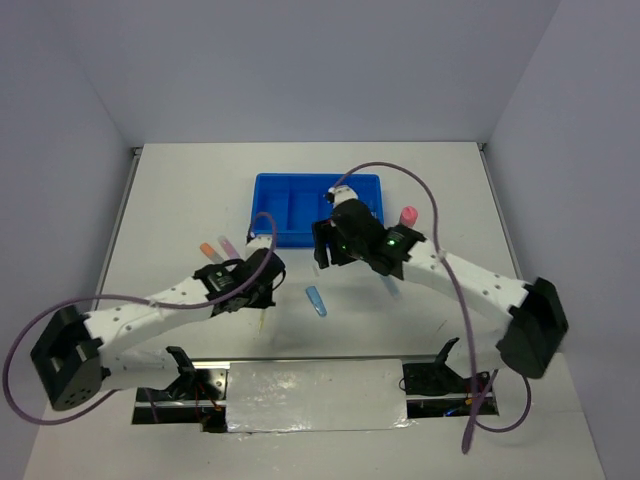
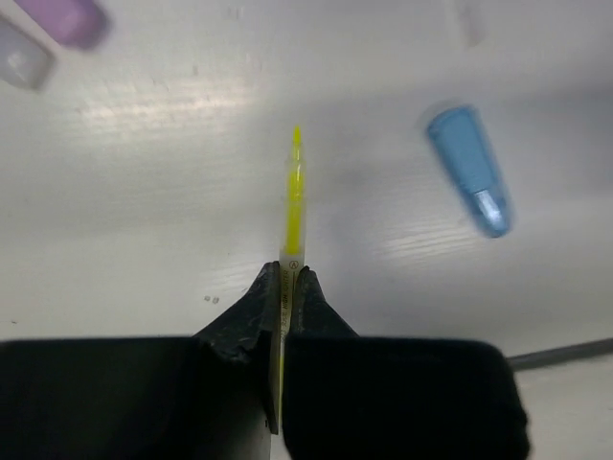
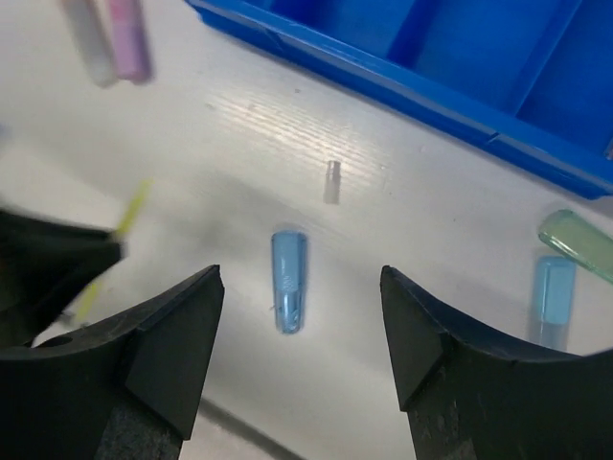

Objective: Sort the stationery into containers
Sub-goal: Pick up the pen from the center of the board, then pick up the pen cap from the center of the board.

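toward the far edge the blue tray (image 1: 272, 210) blocks the middle. just before its near wall the right gripper (image 3: 302, 278), spread wide, and the left gripper (image 2: 288, 283), pinched on a yellow pen (image 2: 293, 206), leave only a narrow lane, where a blue marker (image 1: 316, 300) lies. an orange marker (image 1: 208, 249) and purple marker (image 1: 229, 243) lie left of the tray and a pink-capped glue stick (image 1: 406, 216) right of it, while open tabletop (image 1: 170, 190) shows at both far corners.

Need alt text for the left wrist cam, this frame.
The left jaws are shut on a thin yellow pen that points straight out over the white table. A stubby blue marker lies to the right, apart from the pen, and a blurred purple marker sits in the top left corner.
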